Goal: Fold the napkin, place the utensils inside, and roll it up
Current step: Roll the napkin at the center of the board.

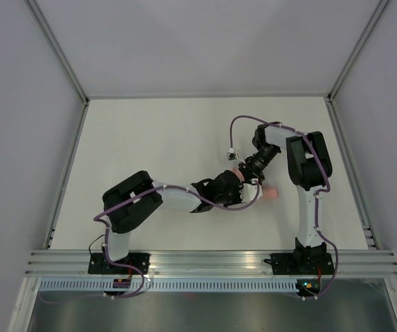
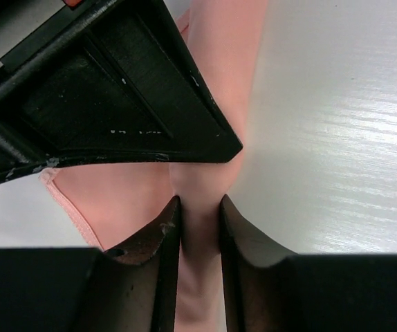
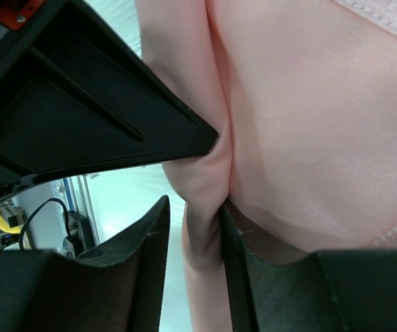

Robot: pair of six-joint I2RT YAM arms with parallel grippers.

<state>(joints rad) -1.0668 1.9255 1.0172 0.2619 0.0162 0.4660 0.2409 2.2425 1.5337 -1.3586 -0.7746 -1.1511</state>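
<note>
While clamping the napkin (image 2: pixel 219 62) in left end effector (image 2: pixel 200 204), right end effector (image 3: pixel 194 206) narrow around a fold, hold uncertain: looks loosely bunched, far from finished; utensils unseen.

Looking down from above and behind the arm bases over the whole table (image 1: pixel 150 138), riding each wrist, staring along the fingers (image 2: pixel 150 277) at very close range, sharing the napkin (image 1: pixel 273 193) right of table centre.
</note>
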